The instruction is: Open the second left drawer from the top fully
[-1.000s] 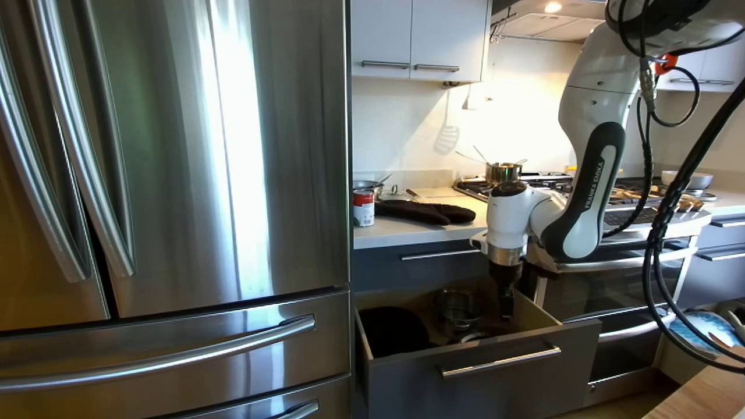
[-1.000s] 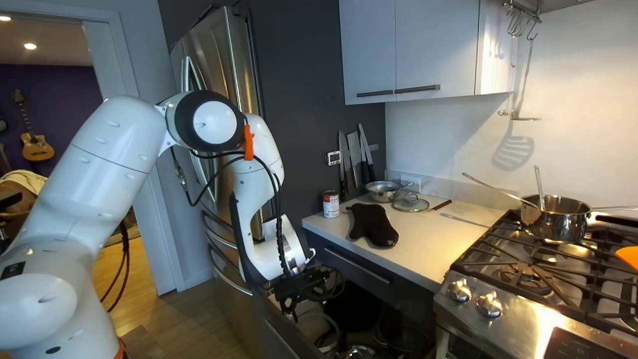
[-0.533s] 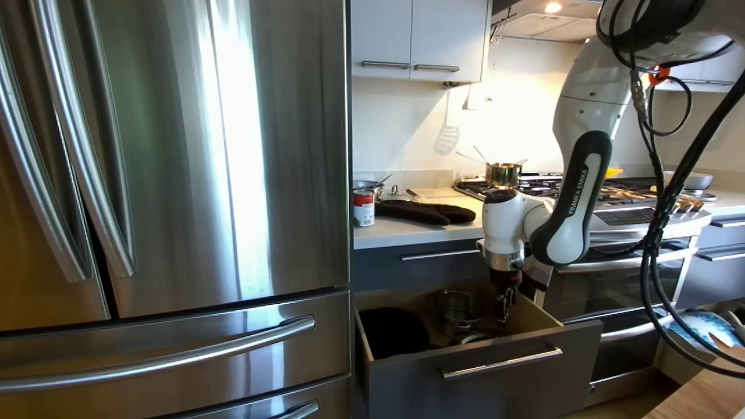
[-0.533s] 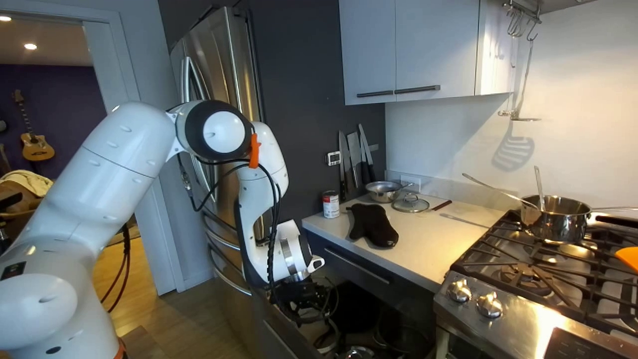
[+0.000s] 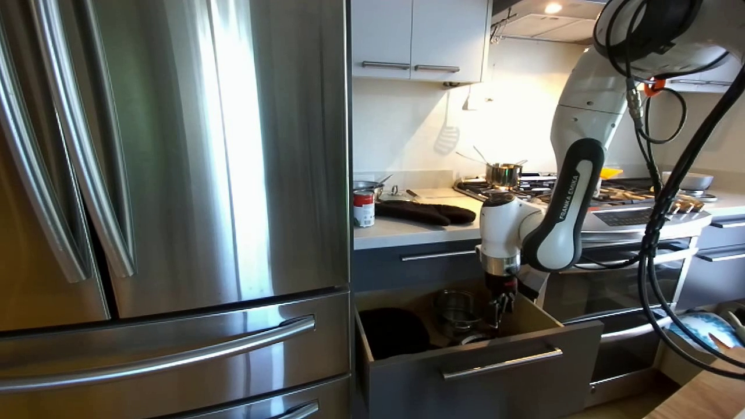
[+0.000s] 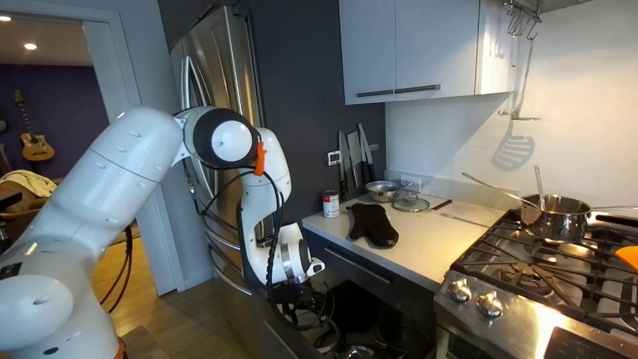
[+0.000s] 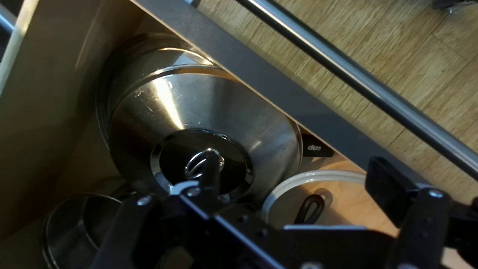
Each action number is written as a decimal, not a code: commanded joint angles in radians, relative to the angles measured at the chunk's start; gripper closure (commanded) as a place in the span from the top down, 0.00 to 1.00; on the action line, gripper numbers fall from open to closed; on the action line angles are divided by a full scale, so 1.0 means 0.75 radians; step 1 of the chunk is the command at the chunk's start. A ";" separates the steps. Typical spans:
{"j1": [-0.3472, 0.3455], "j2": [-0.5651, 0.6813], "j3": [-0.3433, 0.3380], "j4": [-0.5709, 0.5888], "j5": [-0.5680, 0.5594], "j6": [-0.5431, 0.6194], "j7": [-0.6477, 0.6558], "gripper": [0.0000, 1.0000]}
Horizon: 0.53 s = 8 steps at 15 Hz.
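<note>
- Kitchen, in an exterior view: beside a steel fridge (image 5: 174,186), the deep grey drawer (image 5: 477,389) stands well out, probably rigid and heavy with pots (image 5: 458,318), best held by its slim, perhaps slippery bar handle (image 5: 502,364).
- Wrist view: the claw (image 7: 297,178) gapes over it, grasping nothing.
- In an exterior view: oven mitt (image 6: 373,225) on the pale counter (image 6: 423,244).

"Could you reach behind the handle (image 7: 358,80)?"

"Looks so: floor (image 7: 336,91) shows in the gap between it and the front of the drawer (image 5: 442,393)."

"And from above?"

"Open, but a steel lid (image 7: 220,99) sits close to the front's inner side, a white-rimmed round piece (image 7: 317,175) beside it."

"The gripper (image 7: 297,177)?"

"Over them, jaws apart; how deep, I can't tell."

"The ends?"

"Fridge (image 5: 174,174) on one, oven (image 5: 605,291) on the other."
</note>
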 commanded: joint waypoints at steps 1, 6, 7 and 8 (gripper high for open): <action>-0.057 0.096 0.046 0.056 0.089 0.040 -0.016 1.00; -0.064 0.154 0.010 0.103 0.099 0.139 0.082 1.00; -0.078 0.165 0.015 0.107 0.108 0.150 0.082 1.00; -0.103 0.175 0.035 0.107 0.128 0.145 0.066 1.00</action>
